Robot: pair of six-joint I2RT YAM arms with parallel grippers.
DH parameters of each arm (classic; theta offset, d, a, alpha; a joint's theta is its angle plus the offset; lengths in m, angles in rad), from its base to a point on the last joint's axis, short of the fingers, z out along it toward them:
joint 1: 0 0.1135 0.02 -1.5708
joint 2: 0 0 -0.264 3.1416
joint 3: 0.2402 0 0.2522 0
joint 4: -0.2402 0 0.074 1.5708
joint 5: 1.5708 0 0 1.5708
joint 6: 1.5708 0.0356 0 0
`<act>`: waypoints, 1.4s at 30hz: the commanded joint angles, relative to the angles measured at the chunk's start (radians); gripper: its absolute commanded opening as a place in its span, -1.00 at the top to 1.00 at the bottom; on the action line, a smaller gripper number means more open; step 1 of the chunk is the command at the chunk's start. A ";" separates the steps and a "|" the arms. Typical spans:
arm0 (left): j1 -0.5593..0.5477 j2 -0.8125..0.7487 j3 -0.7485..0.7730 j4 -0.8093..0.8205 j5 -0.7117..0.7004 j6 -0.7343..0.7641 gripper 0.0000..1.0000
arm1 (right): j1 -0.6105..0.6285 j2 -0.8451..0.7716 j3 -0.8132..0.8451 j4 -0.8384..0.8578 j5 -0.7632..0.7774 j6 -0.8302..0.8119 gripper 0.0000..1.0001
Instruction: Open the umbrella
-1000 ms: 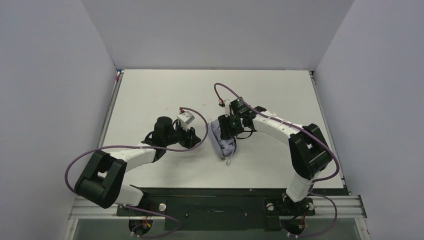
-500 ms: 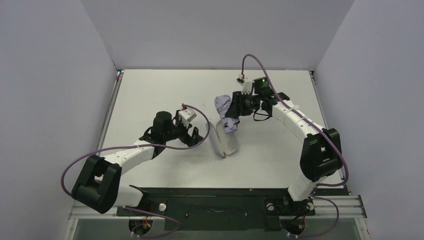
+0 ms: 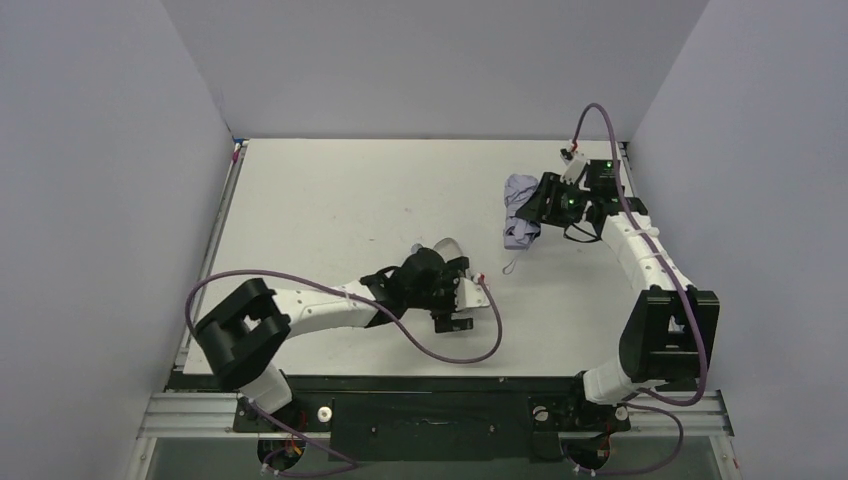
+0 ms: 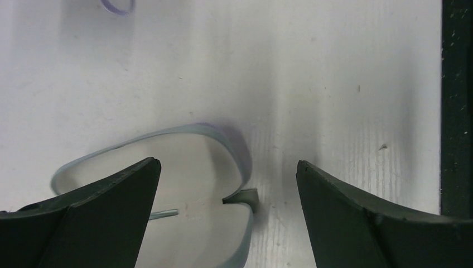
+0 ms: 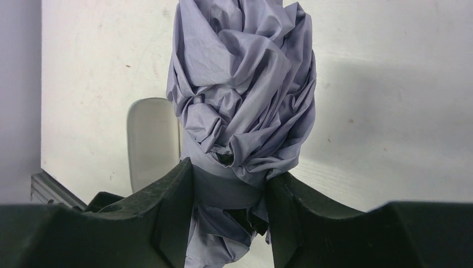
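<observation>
The umbrella (image 3: 518,208) is folded, a crumpled pale lavender bundle held off the table at the back right. My right gripper (image 3: 537,206) is shut on it. In the right wrist view both fingers (image 5: 167,206) clamp the banded lower part of the umbrella (image 5: 242,84), and its canopy sticks out past them. A thin wrist loop (image 3: 511,267) hangs below the bundle. My left gripper (image 3: 452,300) is open over the lavender clamshell case (image 3: 447,249), which lies open near the table's middle. In the left wrist view the gripper (image 4: 227,164) straddles the case's rim (image 4: 237,151) and holds nothing.
The open case also shows in the right wrist view (image 5: 151,139), below and beyond the umbrella. The black front rail (image 4: 457,111) runs along the table's near edge. Grey walls (image 3: 110,200) enclose the table on the left, back and right.
My right gripper lifted the umbrella out of the case and carried it to the back right. My left arm swung right and now sits over the open case.
</observation>
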 commanded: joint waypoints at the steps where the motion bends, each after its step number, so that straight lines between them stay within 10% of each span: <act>1: -0.055 0.121 0.091 -0.053 -0.113 0.077 -0.83 | -0.051 -0.099 -0.042 0.007 0.000 -0.037 1.00; 11: -0.001 0.266 0.116 -0.020 -0.367 0.114 -0.44 | -0.072 -0.154 -0.084 -0.044 0.007 -0.088 1.00; 26: 0.472 0.305 0.161 -0.290 -0.383 0.190 0.13 | -0.025 -0.164 -0.066 -0.180 -0.002 -0.251 1.00; 39: 0.626 -0.081 0.154 -0.233 0.067 -0.096 -1.00 | 0.135 -0.316 -0.070 -0.019 -0.011 -0.112 1.00; 42: 0.625 -0.223 0.162 -0.249 0.241 -0.213 -0.94 | 0.175 -0.370 -0.074 0.065 0.005 -0.025 1.00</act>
